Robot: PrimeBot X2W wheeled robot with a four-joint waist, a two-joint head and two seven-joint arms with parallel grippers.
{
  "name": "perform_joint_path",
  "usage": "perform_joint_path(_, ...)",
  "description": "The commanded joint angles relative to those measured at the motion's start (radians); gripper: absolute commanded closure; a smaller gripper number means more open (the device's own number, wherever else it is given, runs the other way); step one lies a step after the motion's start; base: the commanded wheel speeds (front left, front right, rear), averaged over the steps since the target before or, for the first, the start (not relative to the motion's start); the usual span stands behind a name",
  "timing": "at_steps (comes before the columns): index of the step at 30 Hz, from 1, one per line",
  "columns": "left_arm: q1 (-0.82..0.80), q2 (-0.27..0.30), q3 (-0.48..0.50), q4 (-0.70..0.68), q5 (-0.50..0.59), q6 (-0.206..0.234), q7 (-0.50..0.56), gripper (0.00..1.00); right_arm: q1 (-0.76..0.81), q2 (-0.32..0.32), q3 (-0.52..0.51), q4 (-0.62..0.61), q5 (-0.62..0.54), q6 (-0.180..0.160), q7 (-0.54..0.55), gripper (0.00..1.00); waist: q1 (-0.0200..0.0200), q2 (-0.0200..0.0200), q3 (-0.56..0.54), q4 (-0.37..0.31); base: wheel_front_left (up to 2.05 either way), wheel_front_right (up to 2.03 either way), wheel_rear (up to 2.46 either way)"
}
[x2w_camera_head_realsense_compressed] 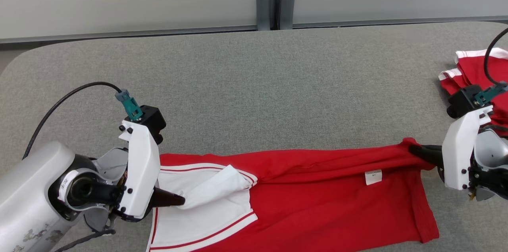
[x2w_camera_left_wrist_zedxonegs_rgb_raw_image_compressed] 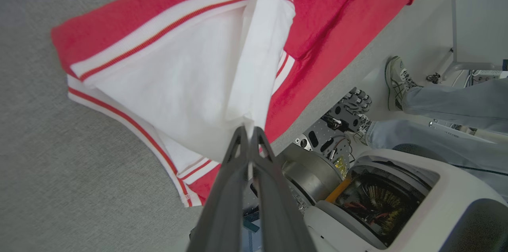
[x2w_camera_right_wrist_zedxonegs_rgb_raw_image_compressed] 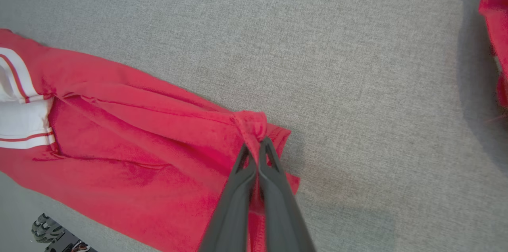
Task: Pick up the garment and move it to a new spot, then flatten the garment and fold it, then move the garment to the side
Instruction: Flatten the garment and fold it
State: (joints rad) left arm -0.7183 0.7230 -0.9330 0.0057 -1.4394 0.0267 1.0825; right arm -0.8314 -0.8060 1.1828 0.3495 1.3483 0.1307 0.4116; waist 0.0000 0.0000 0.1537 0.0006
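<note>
Lying stretched along the grey table's [x2w_camera_head_realsense_compressed: 254, 85] near edge: red shirt [x2w_camera_head_realsense_compressed: 317, 200], white red-striped panel at left | left gripper [x2w_camera_head_realsense_compressed: 181, 200] points inward, pinching the white fold | right gripper [x2w_camera_head_realsense_compressed: 413, 149] points inward, pinching the bunched red corner

I see a grey, felt-like table [x2w_camera_head_realsense_compressed: 254, 85] on which the red and white garment [x2w_camera_head_realsense_compressed: 317, 204] lies stretched along my near side, and a second red and white cloth [x2w_camera_head_realsense_compressed: 469, 71] lies at the right end.
</note>
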Motion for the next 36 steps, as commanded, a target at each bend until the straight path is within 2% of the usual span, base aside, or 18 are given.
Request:
perform_joint_path(1, 0.022, 0.01, 0.001, -0.01, -0.019, 0.007, 0.007, 1.0, -0.01, -0.008, 0.017, -0.003, 0.013, 0.0, -0.002, 1.0, 0.0, 0.0, -0.002, 0.0, 0.0, 0.0, 0.0)
perform_joint_path(21, 0.058, 0.018, -0.03, -0.025, -0.045, 0.028, 0.062, 1.0, -0.013, 0.0, 0.087, 0.01, 0.068, 0.0, 0.156, 1.0, 0.0, 0.0, -0.004, -0.007, 0.0, 0.0, 0.0)
perform_joint_path(22, 0.06, 0.016, -0.032, -0.022, -0.043, 0.029, 0.063, 1.0, -0.013, 0.002, 0.088, 0.014, 0.067, 0.0, 0.16, 0.93, 0.0, 0.0, -0.004, -0.007, 0.0, 0.0, 0.0)
perform_joint_path(24, 0.063, 0.015, -0.042, -0.013, -0.037, 0.028, 0.068, 1.0, -0.012, 0.008, 0.09, 0.025, 0.061, 0.0, 0.164, 0.6, 0.0, 0.0, -0.004, -0.008, 0.0, 0.0, 0.0)
perform_joint_path(25, 0.065, 0.013, -0.045, -0.009, -0.032, 0.025, 0.066, 1.0, -0.01, 0.011, 0.091, 0.03, 0.059, 0.0, 0.166, 0.52, 0.0, 0.0, -0.004, -0.009, 0.0, 0.0, 0.0)
perform_joint_path(26, 0.066, 0.01, -0.047, -0.006, -0.027, 0.023, 0.062, 0.86, -0.008, 0.015, 0.091, 0.034, 0.056, 0.0, 0.166, 0.08, 0.0, 0.0, -0.005, -0.009, 0.0, 0.0, 0.0)
perform_joint_path(27, 0.068, 0.008, -0.047, -0.001, -0.025, 0.022, 0.058, 0.36, -0.006, 0.018, 0.092, 0.039, 0.052, 0.0, 0.163, 0.0, 0.0, 0.0, -0.006, -0.01, 0.0, 0.0, 0.0)
perform_joint_path(28, 0.07, 0.005, -0.049, 0.003, -0.021, 0.02, 0.055, 0.0, -0.004, 0.022, 0.092, 0.043, 0.05, 0.0, 0.159, 0.0, 0.0, 0.0, -0.006, -0.01, 0.0, 0.0, 0.0)
perform_joint_path(36, 0.07, -0.003, -0.042, 0.024, -0.017, 0.014, 0.037, 0.0, 0.001, 0.039, 0.092, 0.073, 0.055, 0.0, 0.111, 0.0, 0.0, 0.0, -0.025, -0.014, 0.0, 0.0, 0.0)
